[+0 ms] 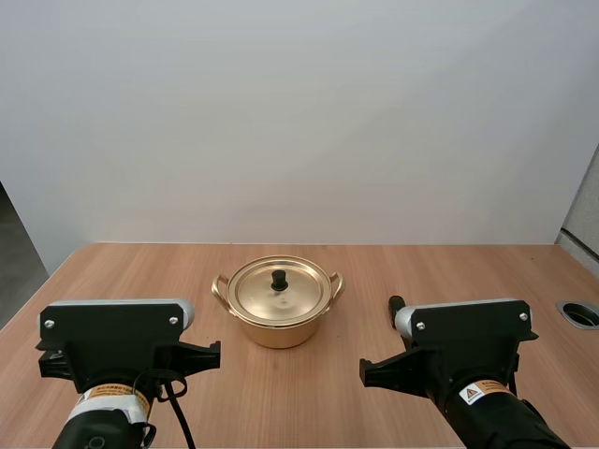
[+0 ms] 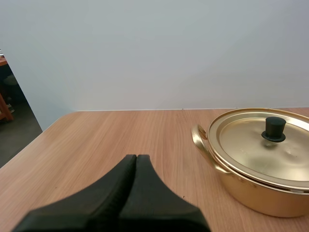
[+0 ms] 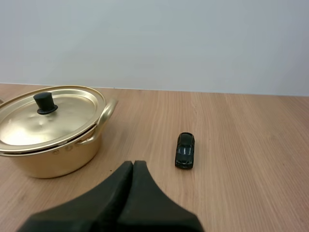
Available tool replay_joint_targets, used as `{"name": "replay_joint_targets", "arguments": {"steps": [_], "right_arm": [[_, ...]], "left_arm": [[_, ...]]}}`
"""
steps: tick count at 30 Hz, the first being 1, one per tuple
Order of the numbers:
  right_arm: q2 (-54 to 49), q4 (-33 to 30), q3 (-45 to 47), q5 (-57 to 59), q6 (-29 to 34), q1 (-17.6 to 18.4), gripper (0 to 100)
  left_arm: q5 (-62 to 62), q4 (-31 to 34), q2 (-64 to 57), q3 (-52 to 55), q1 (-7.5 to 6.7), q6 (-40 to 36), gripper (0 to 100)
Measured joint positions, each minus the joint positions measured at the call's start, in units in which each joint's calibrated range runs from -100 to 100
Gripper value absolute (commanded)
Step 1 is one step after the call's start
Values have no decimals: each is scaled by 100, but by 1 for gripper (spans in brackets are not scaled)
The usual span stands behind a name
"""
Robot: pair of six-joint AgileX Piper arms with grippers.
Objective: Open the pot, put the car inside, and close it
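The gold pot [image 1: 278,323] stands midway between the desk's [image 1: 131,271] left and right edges, somewhat nearer the far edge, with its lid [image 1: 271,292] seated on it and the black knob [image 1: 279,278] upright on top. The small dark car [image 3: 185,150] sits on the bare wood to the right of the pot, apart from its handle and ahead of the right gripper [image 3: 133,163]. That gripper's fingers lie pressed together on nothing, and the left gripper [image 2: 136,157] is likewise closed and empty, low over the desk to the left of the pot.
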Motion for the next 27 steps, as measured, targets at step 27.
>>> {"name": "replay_joint_targets", "arguments": {"steps": [27], "right_arm": [[237,-443,-363,-2490,-150,0,0]], "left_arm": [[-1982,878,110,-373,0,0,0]]}}
